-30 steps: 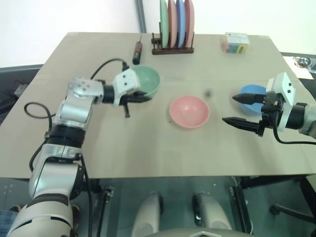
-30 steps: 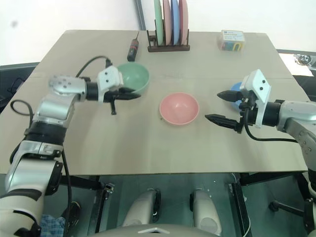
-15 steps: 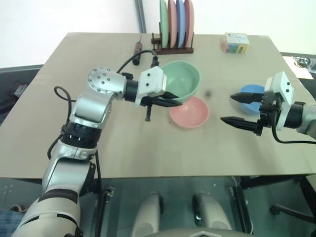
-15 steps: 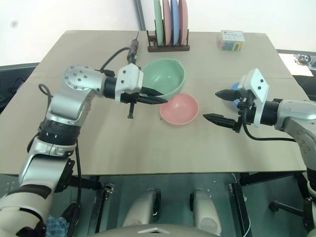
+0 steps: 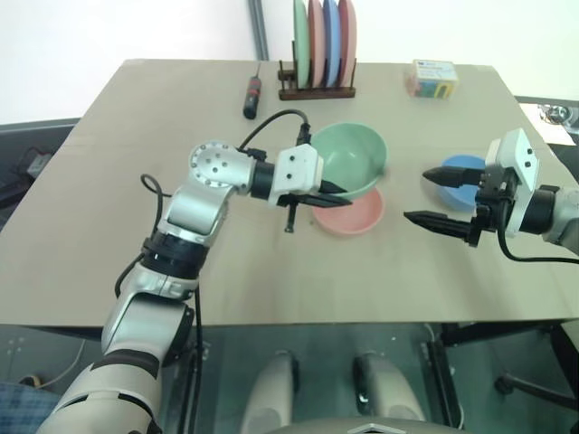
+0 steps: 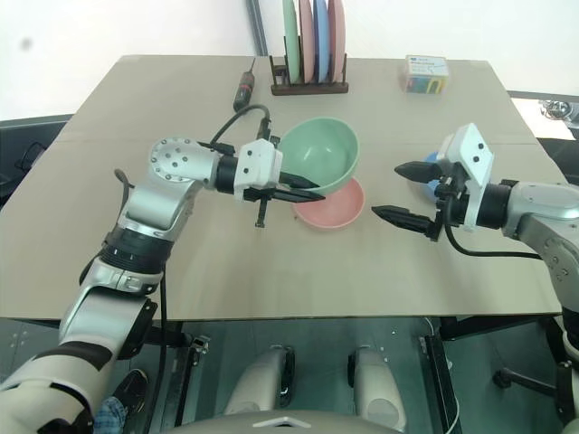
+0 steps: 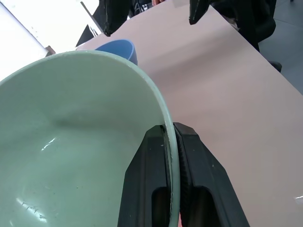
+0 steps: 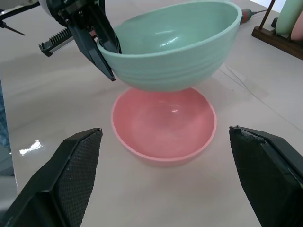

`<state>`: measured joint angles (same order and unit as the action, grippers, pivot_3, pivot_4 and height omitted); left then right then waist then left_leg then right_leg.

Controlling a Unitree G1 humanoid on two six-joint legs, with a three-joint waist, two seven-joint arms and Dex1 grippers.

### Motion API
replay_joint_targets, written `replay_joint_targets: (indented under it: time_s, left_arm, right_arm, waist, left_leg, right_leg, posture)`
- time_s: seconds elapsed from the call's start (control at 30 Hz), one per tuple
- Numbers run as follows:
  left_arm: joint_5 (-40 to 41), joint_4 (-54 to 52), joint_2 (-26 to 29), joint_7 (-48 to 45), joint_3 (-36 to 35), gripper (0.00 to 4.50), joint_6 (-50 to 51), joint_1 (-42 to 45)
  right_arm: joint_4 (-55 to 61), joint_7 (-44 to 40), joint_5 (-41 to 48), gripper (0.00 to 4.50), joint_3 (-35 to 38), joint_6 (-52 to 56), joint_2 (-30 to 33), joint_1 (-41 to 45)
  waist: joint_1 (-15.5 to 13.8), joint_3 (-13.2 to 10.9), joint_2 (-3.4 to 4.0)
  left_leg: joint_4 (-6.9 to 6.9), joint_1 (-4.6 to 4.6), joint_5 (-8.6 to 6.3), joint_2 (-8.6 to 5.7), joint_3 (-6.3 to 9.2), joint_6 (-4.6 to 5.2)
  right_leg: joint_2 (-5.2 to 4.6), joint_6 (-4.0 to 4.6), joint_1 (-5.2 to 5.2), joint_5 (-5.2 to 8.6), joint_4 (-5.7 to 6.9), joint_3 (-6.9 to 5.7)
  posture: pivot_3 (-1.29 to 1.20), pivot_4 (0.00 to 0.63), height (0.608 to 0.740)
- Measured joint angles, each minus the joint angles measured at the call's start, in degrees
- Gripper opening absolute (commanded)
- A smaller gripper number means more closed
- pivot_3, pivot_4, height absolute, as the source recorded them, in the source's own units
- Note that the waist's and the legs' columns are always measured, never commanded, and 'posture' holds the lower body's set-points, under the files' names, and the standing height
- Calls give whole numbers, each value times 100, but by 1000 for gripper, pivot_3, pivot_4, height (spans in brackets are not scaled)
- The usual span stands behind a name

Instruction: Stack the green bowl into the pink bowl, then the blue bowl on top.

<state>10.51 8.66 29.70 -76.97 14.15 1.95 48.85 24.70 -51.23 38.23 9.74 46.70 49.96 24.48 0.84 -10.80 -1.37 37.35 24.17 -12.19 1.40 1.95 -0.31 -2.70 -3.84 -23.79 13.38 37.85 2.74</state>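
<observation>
Head stereo pair overlooking table (image 5: 136, 181), wrist views close, probably facing inward

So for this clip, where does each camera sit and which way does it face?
Head stereo pair: looks forward and down over the table; both arms show.
Left wrist: looks along the left gripper, shut on the green bowl; the blue bowl lies beyond.
Right wrist: looks between the open right gripper fingers at the pink bowl.
Shared: both wrist views show the green bowl.
</observation>
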Motion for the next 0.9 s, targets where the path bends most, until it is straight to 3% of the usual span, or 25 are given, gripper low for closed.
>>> replay_joint_targets:
  time_s: [0.03, 0.1, 0.23, 0.27, 0.63, 0.8, 0.9]
  left_arm:
    - [24, 34, -2, -21, -6, 1006, -66, -11]
    - [42, 152, -18, -36, -40, 1976, -274, -14]
    - [304, 236, -214, 16, -204, 3467, -338, -29]
    - [516, 200, -286, 87, -335, 3646, -158, -36]
    - [1968, -583, 56, 677, -1638, 3646, 1407, -719]
    - [2127, -611, 520, 744, -2221, 3646, 1459, -1607]
    - [2212, -627, 665, 714, -2557, 3646, 1371, -2071]
  right_arm:
    - [0, 10, 1, 4500, -7, -6, -12, 0]
    - [0, 30, 2, 4500, -29, -23, -38, 0]
    - [0, 52, 5, 4500, -46, -55, -57, 0]
    - [0, 59, -7, 4500, -70, -61, -56, 1]
    - [-981, 686, -1218, 4500, -904, -147, -30, 440]
    - [-2333, 766, -2495, 4500, -1747, -819, 143, 868]
    - [-3396, 793, -3098, 4500, -2170, -1282, -71, 1246]
  waist:
    - [-1, 0, 0]
    - [-2, 0, 0]
    - [-3, 0, 0]
    - [-3, 0, 0]
    - [42, 0, 1]
    - [62, 0, 2]
    - [90, 0, 2]
  left_leg:
    - [0, 0, 0, 0, 0, 0]
    - [0, 0, 0, 0, 1, 0]
    - [1, 2, 0, 0, 2, 0]
    - [1, 2, 0, 0, 3, 0]
    - [0, -12, 0, 1, -4, 0]
    - [-5, -15, 0, 1, -10, 0]
    - [-5, -15, 0, 1, -14, 0]
  right_leg:
    - [0, 0, 0, 0, 0, 0]
    - [0, 0, 0, 0, 0, -1]
    - [0, 0, 0, 0, 0, -1]
    - [0, 0, 0, 0, 0, -2]
    - [0, 0, 2, 0, 5, 6]
    - [0, 1, 2, 0, 2, 10]
    - [-1, 2, 2, 0, 2, 14]
  posture:
    - [0, 150, 740]
    - [0, 150, 740]
    - [0, 150, 740]
    - [0, 150, 740]
    - [0, 150, 740]
    - [0, 150, 740]
    - [0, 150, 740]
